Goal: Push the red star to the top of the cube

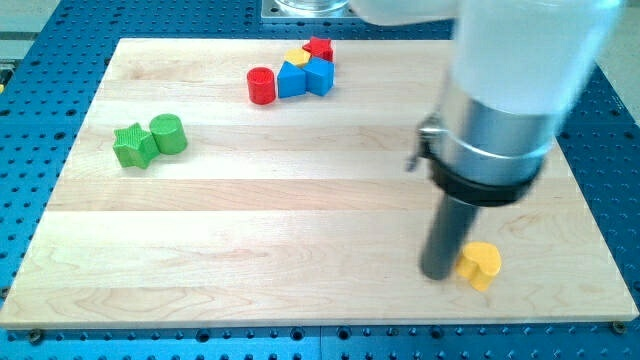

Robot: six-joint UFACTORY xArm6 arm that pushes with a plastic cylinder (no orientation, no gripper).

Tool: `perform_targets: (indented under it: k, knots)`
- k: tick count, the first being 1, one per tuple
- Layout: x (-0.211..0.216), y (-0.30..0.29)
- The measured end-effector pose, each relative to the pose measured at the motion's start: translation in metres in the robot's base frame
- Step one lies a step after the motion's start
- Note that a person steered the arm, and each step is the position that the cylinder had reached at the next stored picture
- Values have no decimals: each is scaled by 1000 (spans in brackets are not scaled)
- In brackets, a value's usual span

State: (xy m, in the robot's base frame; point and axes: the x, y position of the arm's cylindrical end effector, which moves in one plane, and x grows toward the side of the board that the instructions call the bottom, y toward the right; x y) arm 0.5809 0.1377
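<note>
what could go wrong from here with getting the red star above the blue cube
1. My tip sits at the view's bottom right, touching or nearly touching the yellow block, so pulling away may drag it.
2. The red star is packed against the small yellow block and blue cube; pushing it could scatter that cluster, including the other blue block.
3. The star is close to the board's top edge and may slide off.

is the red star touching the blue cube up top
Touching. The camera view shows the red star pressed against the blue cube's upper edge, with no board visible between them.
</note>
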Motion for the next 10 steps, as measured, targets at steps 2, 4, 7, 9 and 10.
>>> perform_targets:
  k: [2, 4, 7, 9, 10]
  knots:
    - [4, 36]
    - [-73, -47]
    - [-282, 8]
    - [-375, -50]
    - [-388, -79]
